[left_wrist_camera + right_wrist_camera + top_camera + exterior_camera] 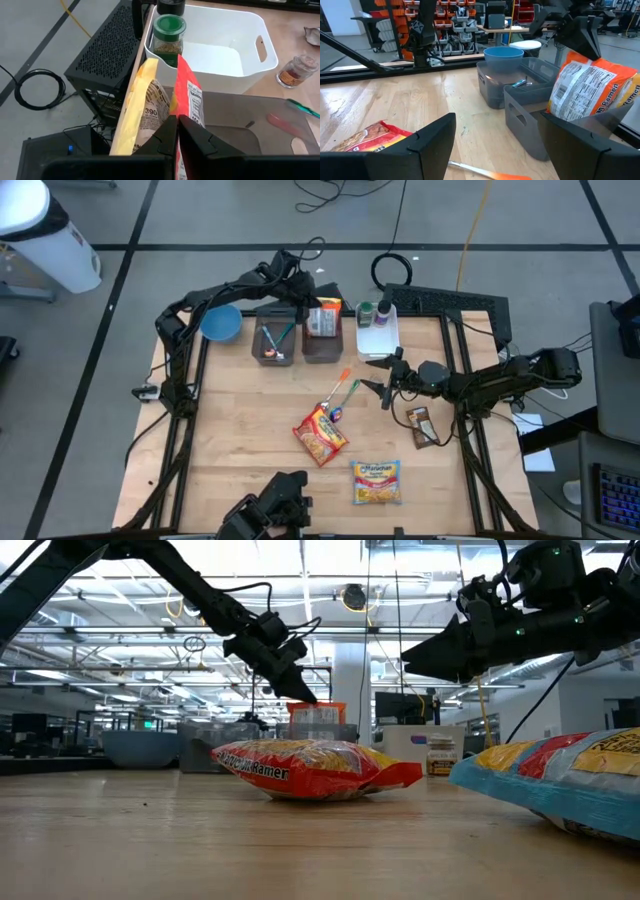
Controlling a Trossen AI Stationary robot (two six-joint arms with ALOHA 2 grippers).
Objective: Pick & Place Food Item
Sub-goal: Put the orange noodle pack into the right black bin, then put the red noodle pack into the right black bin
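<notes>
At the counter's [250, 430] far left sits a blue bowl [221, 322], and just right of it a dark bin [273, 338] holding utensils. Next comes a second dark bin [322, 342], where the left tool [318, 308] is pinched closed on the top edge of an orange ramen pack [187, 107] that stands upright in this bin beside a yellow pack [145, 110]. Right of that bin stands a white tub [378, 335] with a green-lidded jar [169, 37] at its far corner. Below the bins, mid-counter, lie a spatula [338, 385] and a spoon [345, 395], then a red ramen pack [320, 435] lying flat, and nearer the front a blue-edged ramen pack [377, 481]. Right of the utensils, the right tool [385, 383] hovers above the counter with its jaws spread wide and nothing between them. A small brown packet [421, 425] lies near the counter's right edge.
</notes>
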